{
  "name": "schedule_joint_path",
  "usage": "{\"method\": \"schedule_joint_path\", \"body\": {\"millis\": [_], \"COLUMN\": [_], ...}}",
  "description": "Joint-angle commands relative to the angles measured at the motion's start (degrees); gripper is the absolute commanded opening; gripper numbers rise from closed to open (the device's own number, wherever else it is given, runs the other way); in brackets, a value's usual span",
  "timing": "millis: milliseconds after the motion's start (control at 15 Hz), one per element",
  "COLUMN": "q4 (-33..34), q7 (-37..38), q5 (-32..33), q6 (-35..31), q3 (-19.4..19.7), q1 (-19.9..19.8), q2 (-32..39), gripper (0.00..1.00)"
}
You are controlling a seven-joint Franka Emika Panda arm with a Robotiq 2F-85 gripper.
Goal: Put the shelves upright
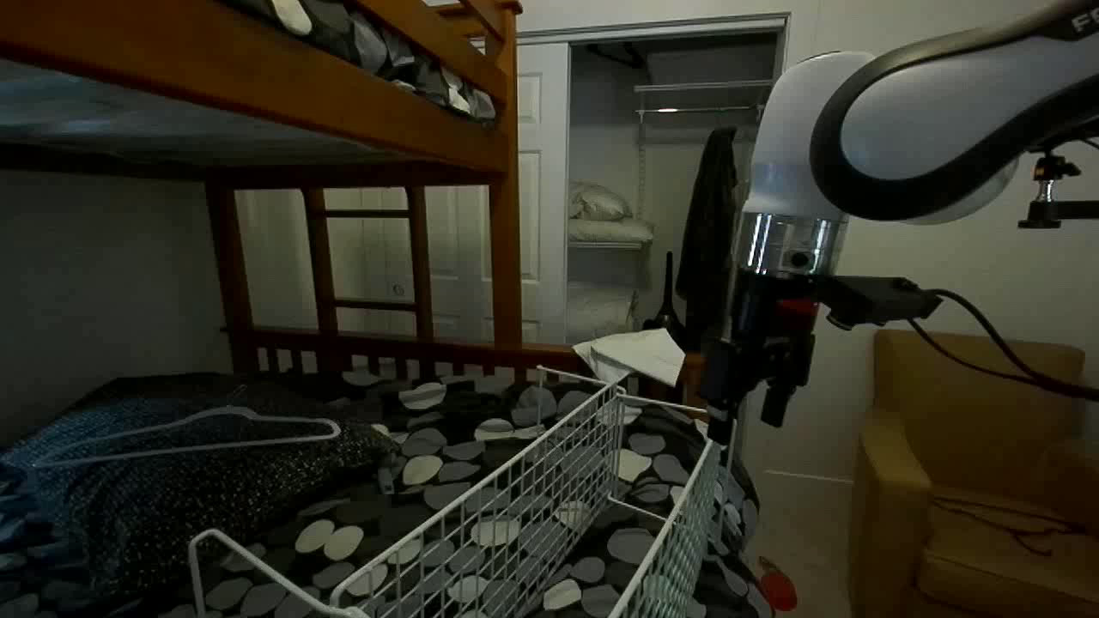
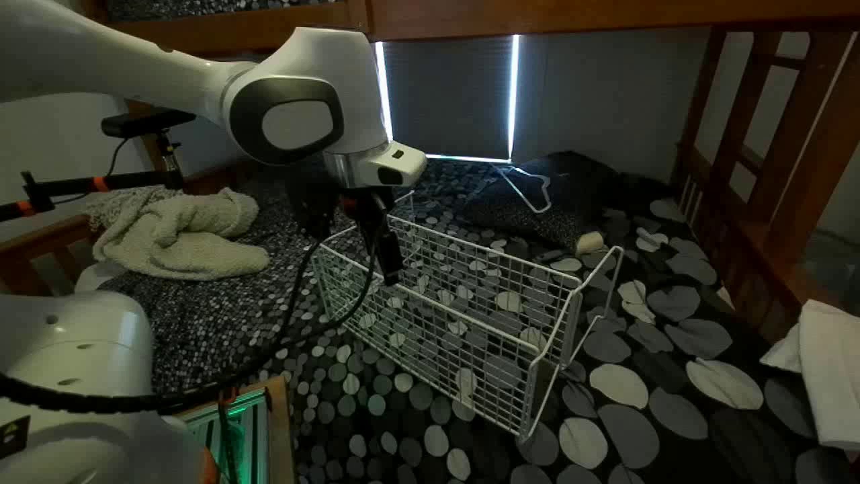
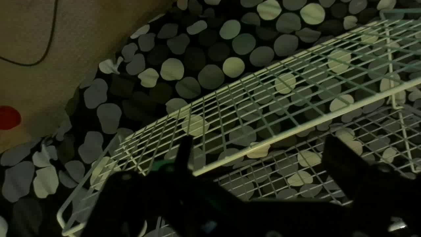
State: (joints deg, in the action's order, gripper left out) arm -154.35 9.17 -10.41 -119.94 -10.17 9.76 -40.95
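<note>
The shelves are a white wire-grid rack that shows in both exterior views. They lie on their side on the bed, with both mesh tiers standing on edge and wire legs sticking out at the ends. My gripper is at the top rail of the tier nearer the bed's open side; it also shows in an exterior view. In the wrist view my gripper is open, fingers wide apart. The rail of the shelves runs between the fingers, close to the left one. Contact cannot be told.
A dark pillow with a white hanger lies behind the rack. The brown bunk bed frame stands around the bed, its upper bunk overhead. A cream blanket, white cloth and yellow armchair are nearby.
</note>
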Motion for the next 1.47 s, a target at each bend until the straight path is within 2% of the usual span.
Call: {"method": "schedule_joint_path", "body": {"millis": [0,267,467,667,933,1133,1200,1400], "q4": [0.10,0.10,-0.38,-1.29,-2.53,-5.35,-3.11,-3.57], "q7": [0.02,0.02,-1.01,-2.13,-5.45,-7.89,-9.29,-14.78], "q5": [0.07,0.07,0.95,5.66,10.03,11.23,12.11,13.53], "q6": [0.15,0.15,1.11,0.00,-2.50,-8.51,-10.66,-18.90], "q3": [0.07,0.07,0.81,-0.15,-0.12,0.43,0.55,1.34], "q1": [0.04,0.04,-0.93,-2.16,-1.74,-1.12,-1.31,-0.65], "q2": [0.01,0.02,2.79,5.25,10.08,12.82,16.24,19.83], "gripper": [1.00,1.00,1.00,1.00,1.00,1.00,1.00,1.00]}}
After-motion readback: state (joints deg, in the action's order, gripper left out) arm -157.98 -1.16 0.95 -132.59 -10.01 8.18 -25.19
